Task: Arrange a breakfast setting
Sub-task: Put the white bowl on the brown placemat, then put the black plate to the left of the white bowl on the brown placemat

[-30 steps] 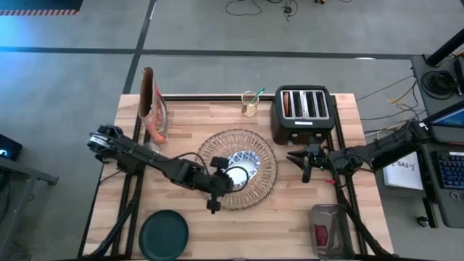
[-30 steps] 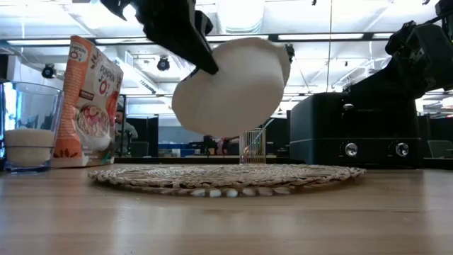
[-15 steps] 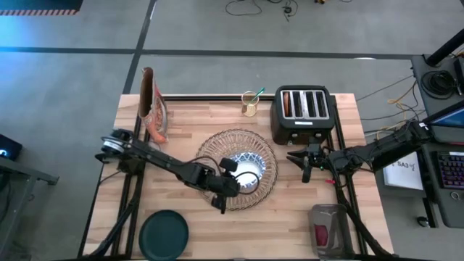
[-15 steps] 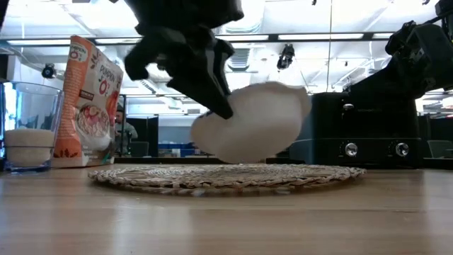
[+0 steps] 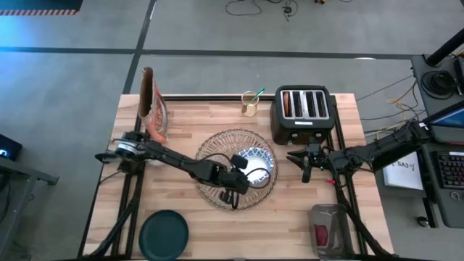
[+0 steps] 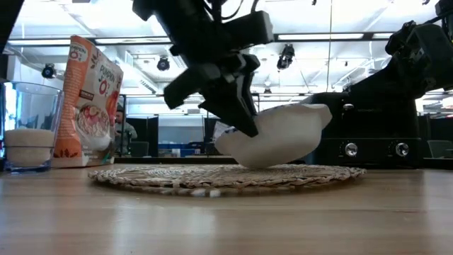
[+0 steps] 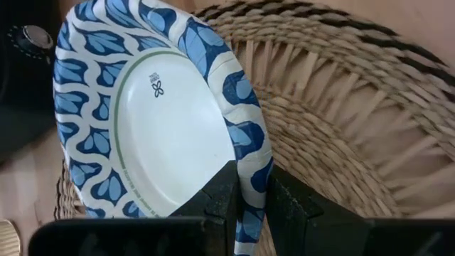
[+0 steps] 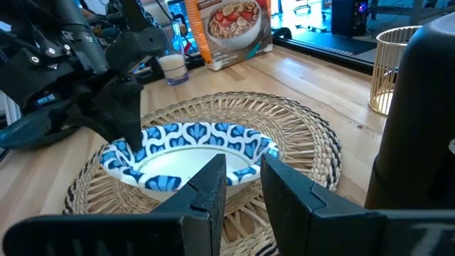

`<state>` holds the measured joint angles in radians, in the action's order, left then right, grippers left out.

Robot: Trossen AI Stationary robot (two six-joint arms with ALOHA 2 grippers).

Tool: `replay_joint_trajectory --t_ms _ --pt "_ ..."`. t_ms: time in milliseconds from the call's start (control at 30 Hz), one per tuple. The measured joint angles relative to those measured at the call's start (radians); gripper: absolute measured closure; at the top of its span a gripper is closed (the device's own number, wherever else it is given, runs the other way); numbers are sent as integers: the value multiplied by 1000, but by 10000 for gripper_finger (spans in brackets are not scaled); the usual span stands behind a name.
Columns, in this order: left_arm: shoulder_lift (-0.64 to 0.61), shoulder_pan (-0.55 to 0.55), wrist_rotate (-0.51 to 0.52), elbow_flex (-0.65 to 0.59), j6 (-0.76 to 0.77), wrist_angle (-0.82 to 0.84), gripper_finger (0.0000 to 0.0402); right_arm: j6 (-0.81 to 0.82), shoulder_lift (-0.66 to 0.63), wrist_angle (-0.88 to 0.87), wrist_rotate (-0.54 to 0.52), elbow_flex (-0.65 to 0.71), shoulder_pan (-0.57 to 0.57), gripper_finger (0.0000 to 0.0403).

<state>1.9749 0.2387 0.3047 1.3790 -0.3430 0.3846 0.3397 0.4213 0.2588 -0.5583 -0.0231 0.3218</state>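
Note:
A blue-and-white patterned bowl [image 5: 257, 162] is over the round woven placemat [image 5: 217, 148] at mid-table, and my left gripper [image 5: 237, 179] is shut on its rim. In the low view the bowl [image 6: 279, 138] is tilted, its held side lower, with its underside right at the placemat [image 6: 141, 176]; I cannot tell whether they touch. The dark teal plate [image 5: 164, 233] lies flat near the front left corner. A small clear glass [image 6: 25, 127] holding something white stands by the cereal box. My right gripper [image 5: 307, 164] waits in front of the toaster, narrowly open, nothing between its fingers. My left gripper pinches the bowl's rim [image 7: 250, 186] on its near-left side, one finger [image 7: 222, 201] inside the bowl and one [image 7: 286, 206] outside. The fingers slant down from the table's left. The bowl hangs tilted over the placemat, its far-right rim [image 6: 322, 112] highest.
The black four-slot toaster [image 5: 302, 112] stands at the back right, just beyond the placemat. A cereal box [image 5: 153, 109] is at the back left. A small wire holder [image 5: 251, 105] with a thin utensil sits at the far edge. A grey bin [image 5: 326, 228] lies front right.
My left gripper has gone down and toward the table's right, rolling as it went, still shut on the bowl. The bowl, earlier high and steeply tipped over the placemat's middle, is now much flatter and low over the placemat's right part.

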Motion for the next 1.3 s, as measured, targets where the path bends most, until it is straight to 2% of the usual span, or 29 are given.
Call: replay_joint_trajectory --t_ms 167,333,467,600,933,1167,1300 --pt "34 -10 -8 36 8 8 340 0 0 0 0 0 0 323" --pt "37 -13 -36 56 19 9 289 0 0 0 0 0 0 323" --pt "33 -11 -26 89 30 81 252 0 0 0 0 0 0 323" --pt "-6 2 -25 119 87 176 242 0 0 0 0 0 0 323" --pt "-87 70 -18 116 463 471 249 0 0 1 0 0 0 323" --pt "-111 188 3 112 742 736 249 0 0 0 0 0 0 323" --pt "-111 262 -19 108 874 873 249 0 0 0 0 0 0 323"
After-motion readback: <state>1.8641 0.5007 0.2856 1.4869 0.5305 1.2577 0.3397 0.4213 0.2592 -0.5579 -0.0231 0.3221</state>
